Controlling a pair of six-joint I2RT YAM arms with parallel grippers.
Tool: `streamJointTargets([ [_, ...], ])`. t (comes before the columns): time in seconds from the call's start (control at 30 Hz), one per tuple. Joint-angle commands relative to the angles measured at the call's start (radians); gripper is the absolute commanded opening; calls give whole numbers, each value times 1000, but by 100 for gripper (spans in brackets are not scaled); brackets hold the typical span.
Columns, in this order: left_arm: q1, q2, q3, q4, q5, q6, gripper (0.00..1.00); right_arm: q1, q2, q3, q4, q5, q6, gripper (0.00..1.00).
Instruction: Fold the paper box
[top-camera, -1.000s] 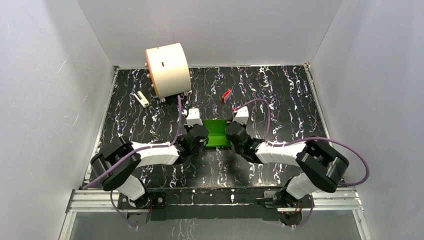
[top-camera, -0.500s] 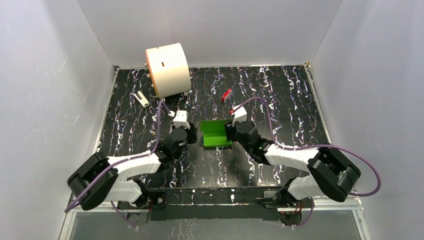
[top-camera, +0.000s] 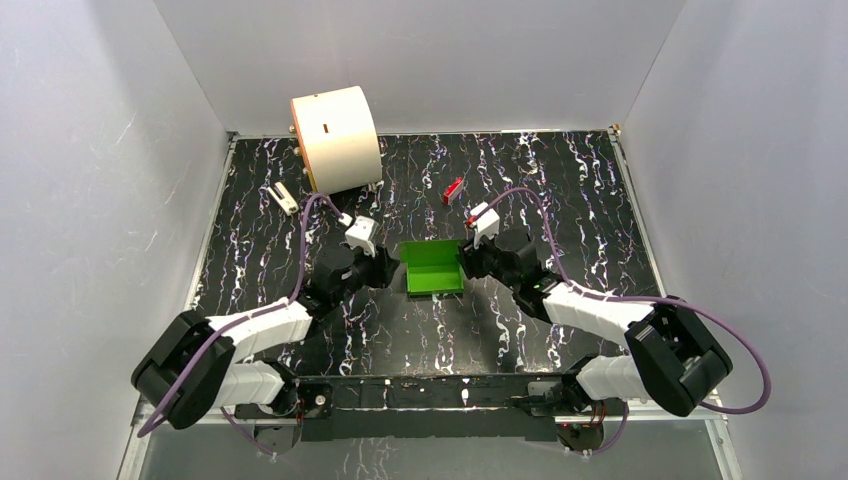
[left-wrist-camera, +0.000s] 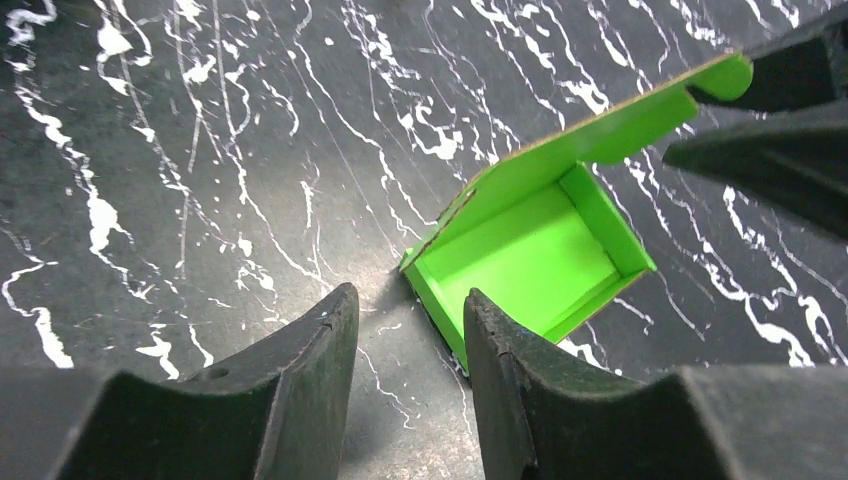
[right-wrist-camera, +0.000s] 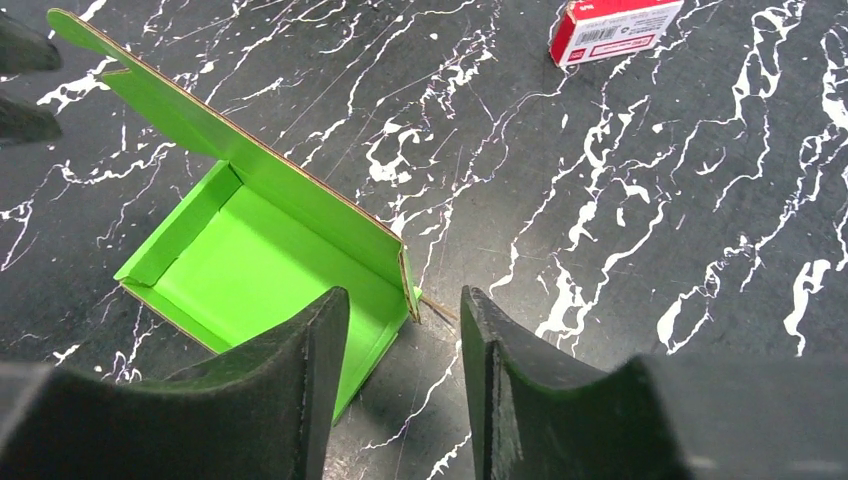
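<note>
The paper box (top-camera: 432, 270) is bright green and lies on the black marbled table as an open shallow tray with its lid flap standing up along the far side. In the left wrist view the paper box (left-wrist-camera: 530, 240) sits just ahead and right of my left gripper (left-wrist-camera: 410, 300), which is open with only table between its fingers. My right gripper (right-wrist-camera: 403, 300) is open too, and the paper box (right-wrist-camera: 260, 250) lies ahead and left, its near corner by the left finger. From above, the left gripper (top-camera: 385, 268) and right gripper (top-camera: 468, 262) flank the box's two ends.
A large cream cylinder (top-camera: 335, 138) stands at the back left, with a small white object (top-camera: 283, 198) beside it. A small red block (top-camera: 453, 190) lies behind the box, seen also as the red block (right-wrist-camera: 612, 28) in the right wrist view. White walls enclose the table.
Both grippers have let go of the box's ends and opened, and the left one has drawn back a little leftward. The box stays on the table.
</note>
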Motion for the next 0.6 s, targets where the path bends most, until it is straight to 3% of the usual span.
streamJointTargets([
  [0.0, 25, 41, 41, 66, 135, 49, 41, -31, 8, 7, 47, -113, -30, 50],
  [0.33, 35, 112, 110, 61, 218, 102, 36, -49, 45, 20, 76, -178, -31, 14],
  [0.57, 35, 110, 126, 20, 176, 165, 29, -49, 39, 26, 59, -191, -45, 2],
])
